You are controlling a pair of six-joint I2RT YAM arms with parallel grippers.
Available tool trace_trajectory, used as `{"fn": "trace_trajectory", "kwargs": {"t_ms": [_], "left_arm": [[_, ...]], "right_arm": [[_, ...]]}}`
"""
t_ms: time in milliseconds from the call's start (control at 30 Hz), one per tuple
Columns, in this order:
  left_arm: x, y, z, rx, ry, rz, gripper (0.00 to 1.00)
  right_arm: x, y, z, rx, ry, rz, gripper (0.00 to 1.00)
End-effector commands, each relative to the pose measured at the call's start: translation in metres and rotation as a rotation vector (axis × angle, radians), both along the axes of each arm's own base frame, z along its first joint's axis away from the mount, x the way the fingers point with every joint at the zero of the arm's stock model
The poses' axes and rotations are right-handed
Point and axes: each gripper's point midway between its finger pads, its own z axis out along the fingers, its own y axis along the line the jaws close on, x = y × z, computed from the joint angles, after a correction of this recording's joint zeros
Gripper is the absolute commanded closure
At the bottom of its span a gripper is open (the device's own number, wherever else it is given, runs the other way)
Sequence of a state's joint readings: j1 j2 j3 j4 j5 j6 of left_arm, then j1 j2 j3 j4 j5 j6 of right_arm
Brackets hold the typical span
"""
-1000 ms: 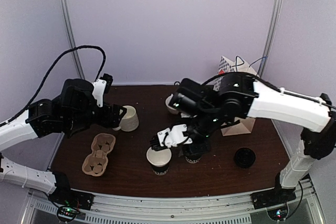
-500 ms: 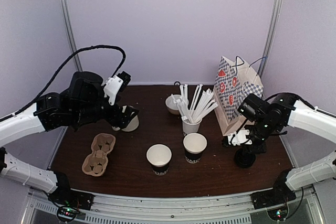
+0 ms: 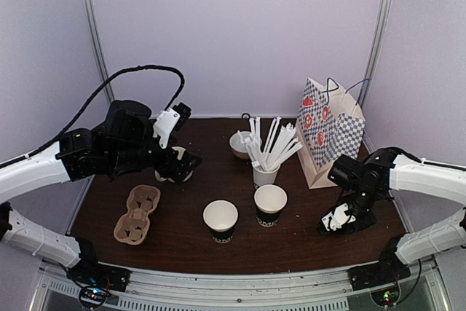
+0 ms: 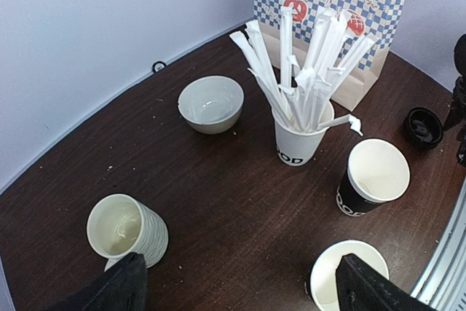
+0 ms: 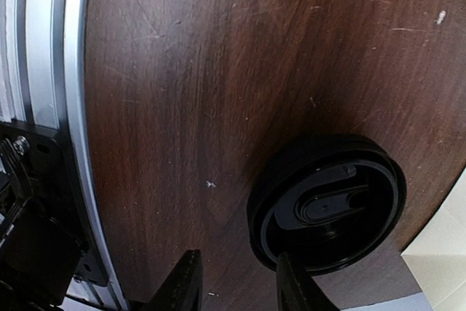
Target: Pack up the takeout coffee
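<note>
Black-fingered right gripper (image 5: 237, 285): fingers slightly parted, nothing held, low over the wooden table (image 5: 182, 71), one finger at the rim of a black lid (image 5: 328, 205), contact possibly made but unclear. Left gripper (image 4: 240, 264): spread wide, empty, above the cream mug (image 4: 125, 229). Near cup (image 3: 220, 220) and far cup (image 3: 270, 203): black paper, lidless, upright, side by side mid-table, between the cardboard carrier (image 3: 136, 213) and that lid.

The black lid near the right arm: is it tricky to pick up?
Probably a little. The lid looks like thin plastic, so likely light and a bit bendy if squeezed. It lies flat on the smooth table, so it may slide when nudged. Its low rim gives the right tool little to pinch.
</note>
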State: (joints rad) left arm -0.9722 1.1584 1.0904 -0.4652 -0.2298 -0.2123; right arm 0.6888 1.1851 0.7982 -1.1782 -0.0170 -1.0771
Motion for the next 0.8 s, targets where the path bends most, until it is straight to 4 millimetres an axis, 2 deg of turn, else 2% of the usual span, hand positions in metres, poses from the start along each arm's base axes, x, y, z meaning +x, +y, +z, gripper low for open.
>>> {"fn": "trace_trajectory", "kwargs": {"t_ms": [0,133,533,767], "left_arm": [[-0.001,0.0,0.022,-0.083,-0.018,0.003,0.06],[-0.002,0.004,0.02,-0.093,-0.017,0.014,0.06],[-0.004,-0.001,0.014,-0.107,0.008,0.005,0.06],[-0.004,0.0,0.012,-0.108,0.009,0.007,0.06]], "right_arm": [[0.009,-0.009,-0.015,-0.069,-0.017,0.074,0.62],[0.013,-0.01,-0.023,-0.094,-0.027,0.081,0.63],[0.022,-0.009,-0.031,-0.117,-0.028,0.068,0.67],[0.023,-0.012,-0.031,-0.129,-0.02,0.06,0.79]]}}
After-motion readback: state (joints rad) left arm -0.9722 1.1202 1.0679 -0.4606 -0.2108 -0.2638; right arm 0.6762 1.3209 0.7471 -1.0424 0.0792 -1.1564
